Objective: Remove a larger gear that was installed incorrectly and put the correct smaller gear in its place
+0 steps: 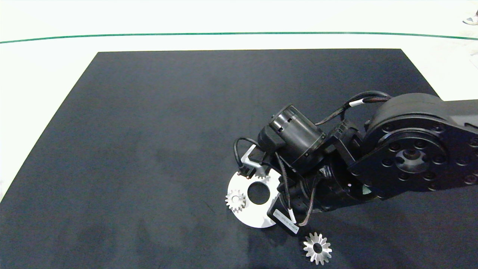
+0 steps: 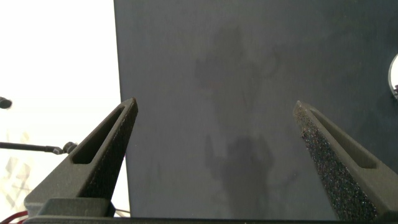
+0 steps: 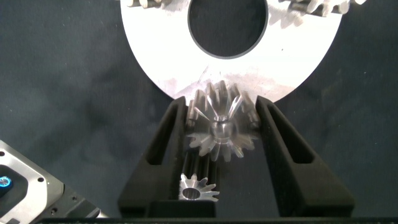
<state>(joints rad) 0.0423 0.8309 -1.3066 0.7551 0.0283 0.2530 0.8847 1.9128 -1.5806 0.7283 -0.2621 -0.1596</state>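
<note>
In the right wrist view my right gripper (image 3: pixel 219 104) is opening around the smaller gear (image 3: pixel 219 134), one finger at each side of its teeth. The gear sits at the near edge of the white ring plate (image 3: pixel 149 50), and a shiny pin shows in its centre. In the head view the right arm (image 1: pixel 298 142) covers that side of the plate (image 1: pixel 254 218) and hides the gripper. The larger gear (image 1: pixel 317 248), star-like with long teeth, lies flat on the black table top in front of the arm. My left gripper (image 2: pixel 214 104) hangs open over the table's edge, holding nothing.
Two other small gears (image 1: pixel 235 200) (image 1: pixel 262 173) sit on the plate around its round centre hole. The black table top has white floor around it. A green line (image 1: pixel 149 35) runs along the far side. A person's shoe (image 1: pixel 471 19) shows at the top right corner.
</note>
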